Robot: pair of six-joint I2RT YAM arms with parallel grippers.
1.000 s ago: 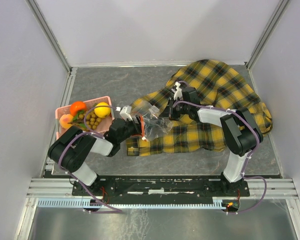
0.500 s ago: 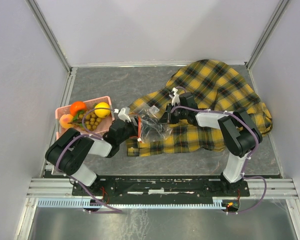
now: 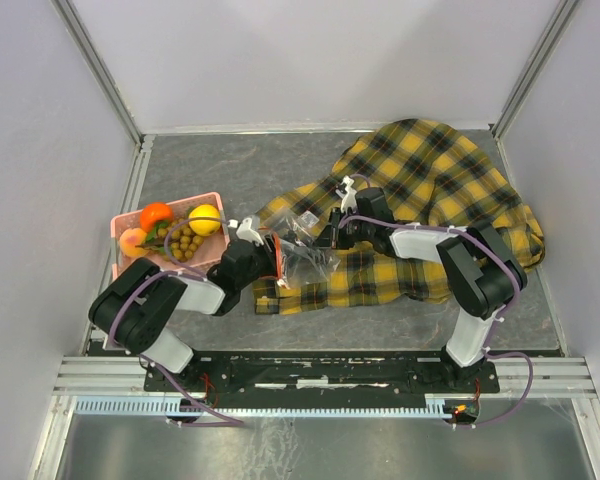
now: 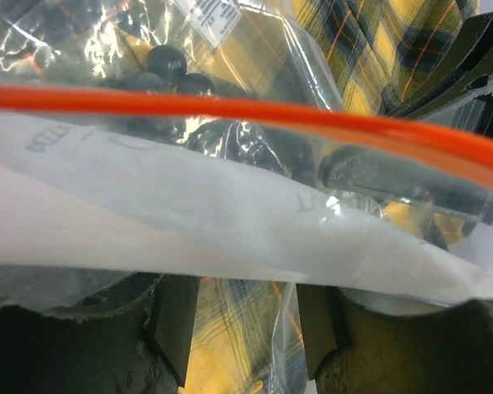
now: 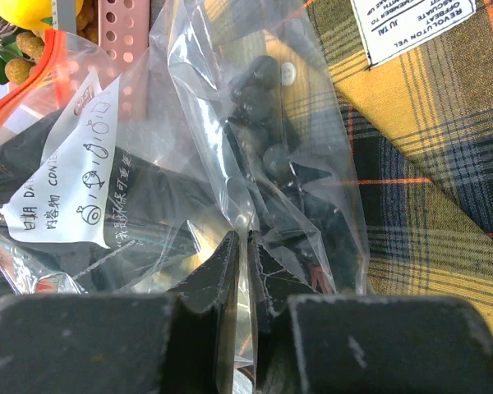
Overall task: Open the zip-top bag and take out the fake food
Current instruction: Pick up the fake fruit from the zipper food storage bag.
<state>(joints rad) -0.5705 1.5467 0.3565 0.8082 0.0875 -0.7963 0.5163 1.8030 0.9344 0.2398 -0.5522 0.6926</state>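
Observation:
The clear zip-top bag [image 3: 300,250] lies crumpled on the plaid cloth between my two grippers. Its orange zip strip [image 4: 230,107] and white label [image 5: 66,180] face the left gripper. Dark berries [image 5: 259,82] sit inside it and also show in the left wrist view [image 4: 168,61]. My right gripper [image 3: 323,238] is shut on a fold of bag film [image 5: 242,246]. My left gripper [image 3: 270,258] is at the zip edge, fingers apart, with loose film across the gap [image 4: 246,295]. An orange [image 3: 156,214], a lemon [image 3: 204,218] and a grape bunch [image 3: 185,241] lie in the pink basket [image 3: 216,200].
The yellow-black plaid cloth [image 3: 430,200] covers the right half of the grey table, with a white garment tag [image 5: 411,29]. The pink basket stands at the left, close to the left arm. Metal frame posts and white walls enclose the table.
My right gripper has moved left with the bag film, squeezing the bag toward the left gripper. The left gripper has shifted slightly at the zip edge.

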